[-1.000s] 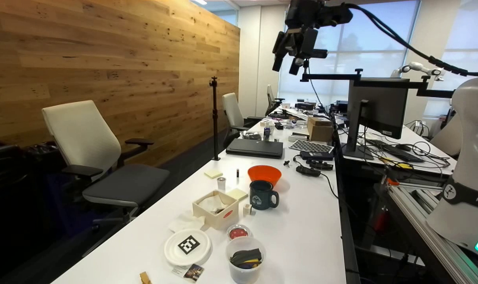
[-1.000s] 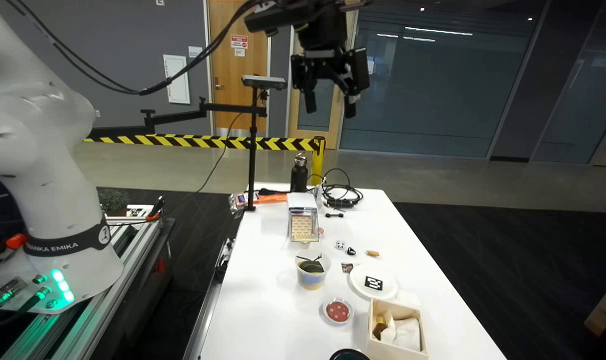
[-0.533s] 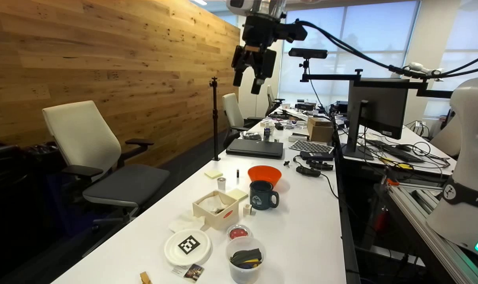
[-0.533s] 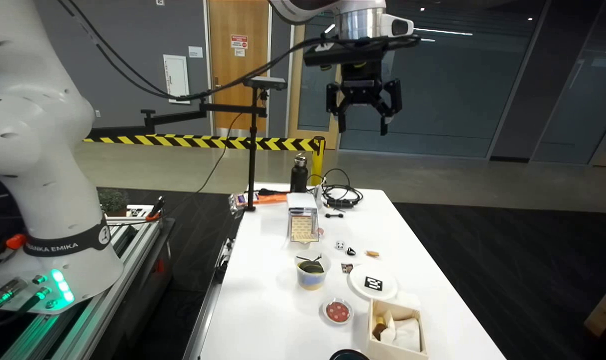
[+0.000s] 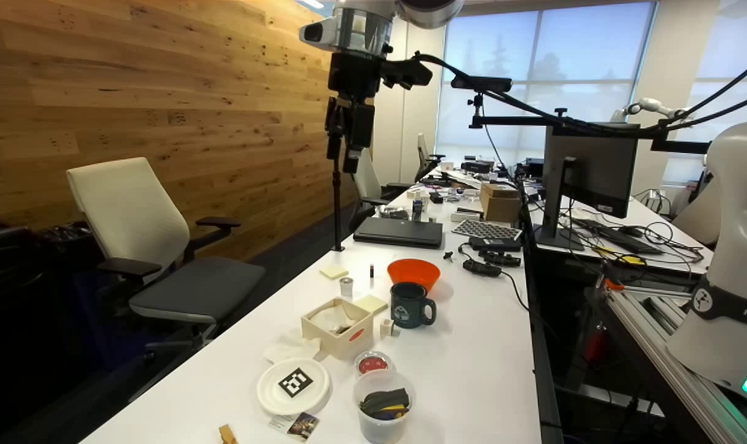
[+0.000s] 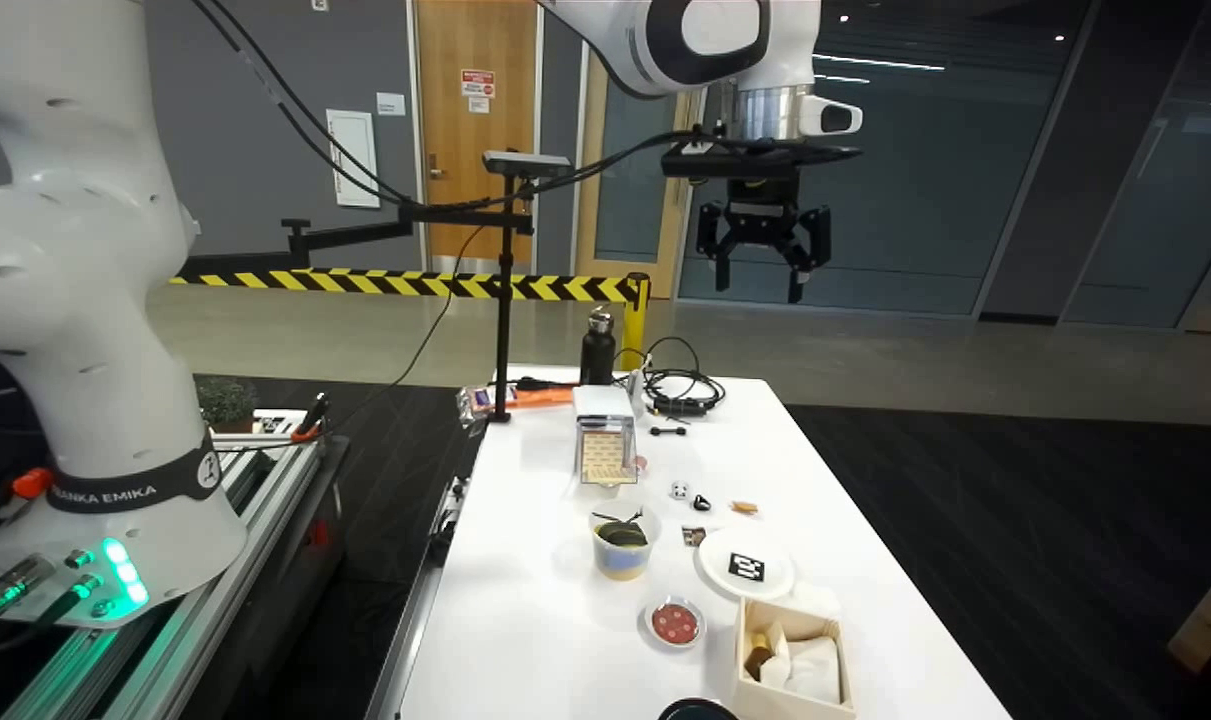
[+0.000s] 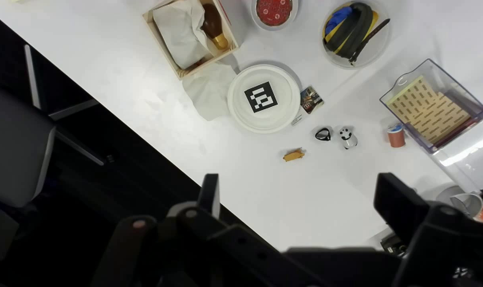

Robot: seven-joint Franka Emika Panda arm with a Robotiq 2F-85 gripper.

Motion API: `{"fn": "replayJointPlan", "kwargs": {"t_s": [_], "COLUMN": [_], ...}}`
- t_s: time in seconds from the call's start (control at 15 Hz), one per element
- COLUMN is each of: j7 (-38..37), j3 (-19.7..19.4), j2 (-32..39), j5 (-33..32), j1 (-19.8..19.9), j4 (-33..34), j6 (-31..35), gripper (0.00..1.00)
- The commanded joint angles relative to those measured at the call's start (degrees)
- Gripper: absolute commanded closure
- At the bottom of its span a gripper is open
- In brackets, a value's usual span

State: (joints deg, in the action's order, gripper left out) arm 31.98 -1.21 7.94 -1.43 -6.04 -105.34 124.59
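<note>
My gripper [image 7: 297, 187] is open and empty, pointing down high above the white table; it shows in both exterior views [image 5: 342, 161] [image 6: 759, 286]. In the wrist view a small orange-brown piece [image 7: 293, 155] lies nearest, just beyond the fingertips. Past it lie a black ring-like item [image 7: 328, 138], a panda figurine [image 7: 347, 138] and a reddish spool-like item [image 7: 396, 137]. A white lid [image 7: 283, 109] with a black marker lies beside a photo card [image 7: 311, 99]. A wooden box [image 7: 161, 44] holds white paper and a brown bulb-shaped object [image 7: 212, 24].
A clear tub [image 5: 373, 427] holds dark cloth pieces. A round red-topped container [image 5: 373, 364], dark mug [image 5: 409, 308], orange bowl [image 5: 413, 275] and black laptop [image 5: 399, 232] stand along the table. A clear dispenser [image 6: 606, 450] and bottle [image 6: 597, 350] stand elsewhere. A black camera pole [image 6: 505, 300] rises beside the table.
The gripper has come lower and moved sideways, away from the robot base, in both exterior views. It has turned to point more straight down. The table items have not moved.
</note>
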Motion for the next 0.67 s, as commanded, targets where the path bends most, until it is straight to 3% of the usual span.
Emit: {"fn": "replayJointPlan", "kwargs": {"t_s": [0.0,0.2,0.6], "j7": [-0.56,-0.70,-21.59], "j3": [2.19,2.33,3.60], "j2": [0.49,0.73,8.46], "j5": [-0.25,-0.13,0.72], "j1": [1.95,2.17,0.82], "j4": [0.77,1.46,4.08], "j6": [-0.39,-0.95,5.72], "gripper": [0.00,0.00,0.00]}}
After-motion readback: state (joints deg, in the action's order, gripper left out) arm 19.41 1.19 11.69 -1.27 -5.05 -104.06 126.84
